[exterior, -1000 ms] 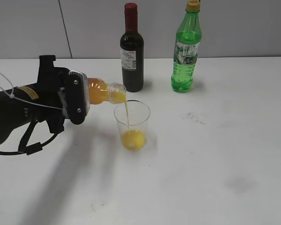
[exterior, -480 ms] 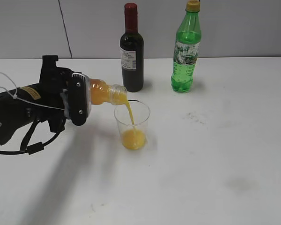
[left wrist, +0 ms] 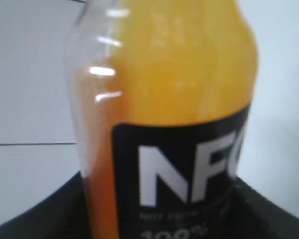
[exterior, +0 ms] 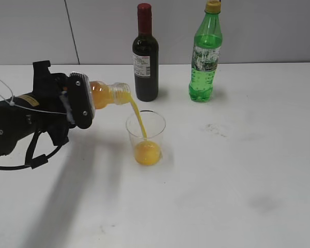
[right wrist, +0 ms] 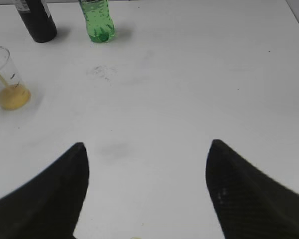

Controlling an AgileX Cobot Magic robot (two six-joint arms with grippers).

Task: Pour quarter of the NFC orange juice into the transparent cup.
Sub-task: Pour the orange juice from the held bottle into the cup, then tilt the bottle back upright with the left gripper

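Note:
My left gripper (exterior: 81, 101) is shut on the NFC orange juice (exterior: 107, 94), held tipped on its side with its open mouth above the transparent cup (exterior: 145, 137). A stream of juice runs from the mouth into the cup, which has a pool of juice at its bottom. The bottle fills the left wrist view (left wrist: 174, 124), with the black "NFC" label facing the camera. The cup also shows at the left edge of the right wrist view (right wrist: 7, 79). My right gripper (right wrist: 147, 149) is open and empty above bare table, out of the exterior view.
A dark wine bottle (exterior: 145, 54) stands just behind the cup. A green soda bottle (exterior: 205, 54) stands to its right near the back wall. The white table (exterior: 237, 170) has faint smudges right of the cup.
The left gripper has turned a little and drawn slightly left. The stream has lengthened and the juice in the cup has risen a little.

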